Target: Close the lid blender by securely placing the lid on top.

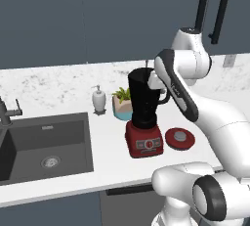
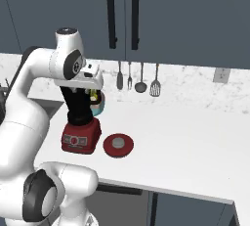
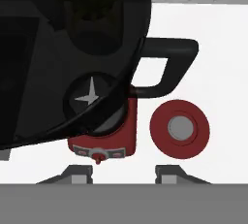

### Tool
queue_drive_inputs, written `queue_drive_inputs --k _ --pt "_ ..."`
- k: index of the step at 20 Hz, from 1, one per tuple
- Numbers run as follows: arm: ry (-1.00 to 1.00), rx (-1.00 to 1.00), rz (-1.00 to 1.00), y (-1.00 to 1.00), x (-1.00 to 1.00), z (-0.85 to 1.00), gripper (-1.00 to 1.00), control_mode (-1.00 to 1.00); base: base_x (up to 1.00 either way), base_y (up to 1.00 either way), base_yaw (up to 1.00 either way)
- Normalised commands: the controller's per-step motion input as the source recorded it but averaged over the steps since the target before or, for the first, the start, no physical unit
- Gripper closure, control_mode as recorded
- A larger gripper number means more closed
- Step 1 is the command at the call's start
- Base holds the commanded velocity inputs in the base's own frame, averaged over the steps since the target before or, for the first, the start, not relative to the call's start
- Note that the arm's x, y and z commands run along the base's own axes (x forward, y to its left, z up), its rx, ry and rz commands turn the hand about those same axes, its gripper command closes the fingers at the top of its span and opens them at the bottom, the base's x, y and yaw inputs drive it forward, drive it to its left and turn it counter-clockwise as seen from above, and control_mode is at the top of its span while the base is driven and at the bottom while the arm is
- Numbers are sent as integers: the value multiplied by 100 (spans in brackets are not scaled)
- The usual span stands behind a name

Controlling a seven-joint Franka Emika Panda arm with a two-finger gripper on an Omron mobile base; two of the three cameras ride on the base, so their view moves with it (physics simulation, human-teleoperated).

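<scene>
The blender (image 1: pixel 143 106) stands on the white counter, a tall black jar with a side handle on a boxy red base, its top uncovered. The lid (image 1: pixel 179 138), a flat red disc with a grey knob, lies flat on the counter just right of the base. My gripper (image 2: pixel 91 89) hovers above the jar's rim on the handle side. In the hand view I look straight down into the blender (image 3: pixel 72 48) and see its blade; the lid (image 3: pixel 179 128) lies beside the handle. My gripper (image 3: pixel 123 172) is open, with nothing between its fingertips. In the right base view the lid (image 2: pixel 117 144) sits right of the blender (image 2: pixel 78 108).
A dark sink (image 1: pixel 44 146) with a tap lies left of the blender. A white soap dispenser (image 1: pixel 99 99) and a potted plant (image 1: pixel 121 103) stand behind it. Utensils (image 2: pixel 139 80) hang on the back wall. Bare counter (image 2: pixel 185 142) stretches to the right.
</scene>
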Motion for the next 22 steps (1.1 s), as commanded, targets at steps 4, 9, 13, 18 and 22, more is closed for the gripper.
queue_drive_inputs --k 4,9,13,18,22 --pt "0 9 0 -46 0 -10 -100 -100 0 0 0" --pt "7 29 -7 -100 0 -46 -100 -100 0 0 0" --pt "8 10 -2 -100 0 -59 -100 -100 0 0 0" --pt "1 0 14 -87 0 -55 -100 -100 0 0 0" --pt "-11 0 39 -15 0 -33 -100 -100 0 0 0"
